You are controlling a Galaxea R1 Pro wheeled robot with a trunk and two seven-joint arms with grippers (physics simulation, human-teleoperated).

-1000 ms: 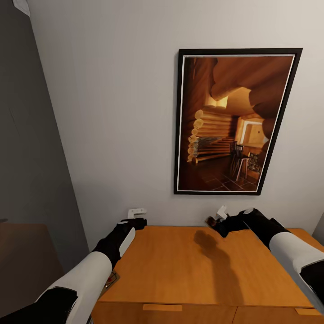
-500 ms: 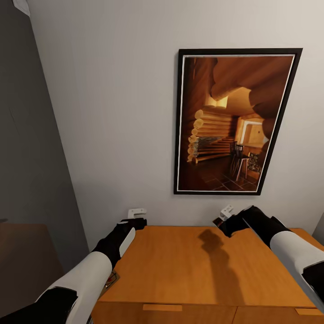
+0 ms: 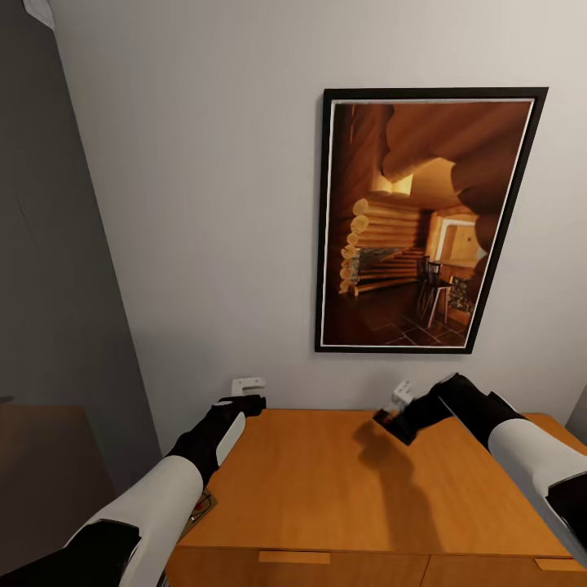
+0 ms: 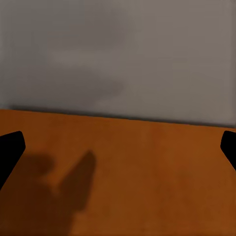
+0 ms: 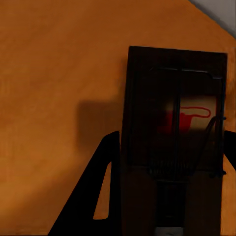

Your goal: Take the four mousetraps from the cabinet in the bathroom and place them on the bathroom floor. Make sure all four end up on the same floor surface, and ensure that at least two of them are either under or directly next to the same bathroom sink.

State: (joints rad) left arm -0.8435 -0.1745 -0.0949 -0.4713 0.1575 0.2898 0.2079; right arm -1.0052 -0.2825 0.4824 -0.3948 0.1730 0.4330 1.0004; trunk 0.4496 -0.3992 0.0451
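Observation:
The orange-brown cabinet (image 3: 326, 489) stands against the wall, and both arms reach over its flat top. My right gripper (image 3: 395, 405) hovers above the back right of that top, shut on a mousetrap (image 3: 385, 419). In the right wrist view the trap (image 5: 172, 123) is a dark tan board with wire and a red mark, held between the black fingers (image 5: 105, 187) over the cabinet top (image 5: 59, 73). My left gripper (image 3: 247, 384) is at the back left corner, open, with nothing between its fingertips (image 4: 10, 150). Another mousetrap (image 3: 202, 505) peeks out beside my left forearm, on the cabinet top at its left edge.
A large framed picture (image 3: 424, 220) hangs on the pale wall just behind the cabinet. A dark grey wall (image 3: 57, 285) closes in on the left, with a dark brown surface (image 3: 49, 465) below it. Wooden drawer handles (image 3: 293, 558) show along the cabinet's front.
My right gripper, holding the mousetrap, swung a little to the right and has come back left and slightly lower over the cabinet top. The left arm has not moved.

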